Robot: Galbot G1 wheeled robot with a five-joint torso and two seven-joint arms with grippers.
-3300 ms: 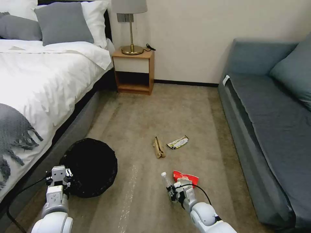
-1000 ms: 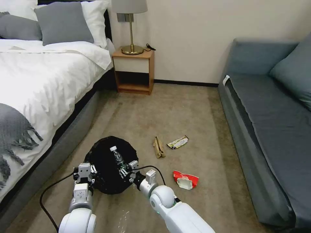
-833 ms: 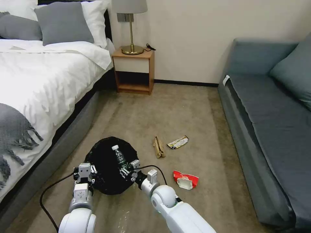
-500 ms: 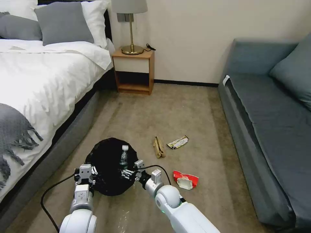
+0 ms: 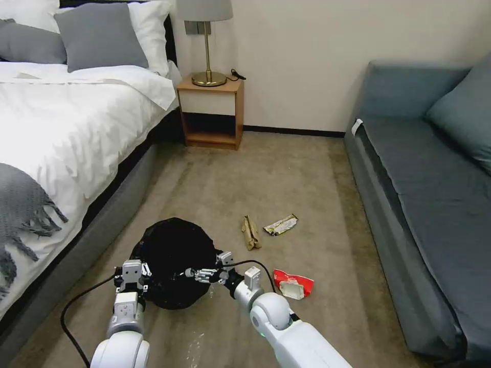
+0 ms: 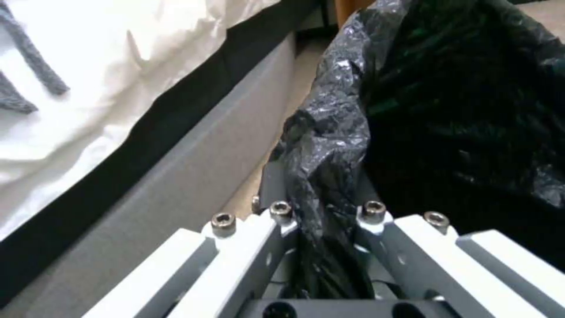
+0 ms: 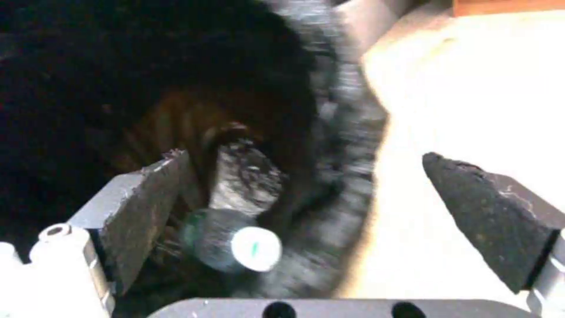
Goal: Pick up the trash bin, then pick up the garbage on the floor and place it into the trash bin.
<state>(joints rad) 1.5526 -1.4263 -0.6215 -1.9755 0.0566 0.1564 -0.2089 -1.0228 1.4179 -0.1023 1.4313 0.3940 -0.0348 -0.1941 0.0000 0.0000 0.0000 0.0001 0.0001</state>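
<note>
Our left claw (image 6: pixel 321 221) pinches the trash bin (image 5: pixel 171 266) rim; our right claw (image 7: pixel 318 207) hangs spread above the bottle (image 7: pixel 232 240) inside.

Bottle (image 7: pixel 235 240) blurred inside trash bin (image 7: pixel 118 66); bin's body hidden.

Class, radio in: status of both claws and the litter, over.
Left claw shut on trash bin rim. Right claw open above it, bottle inside. Three wrappers on carpet.
</note>
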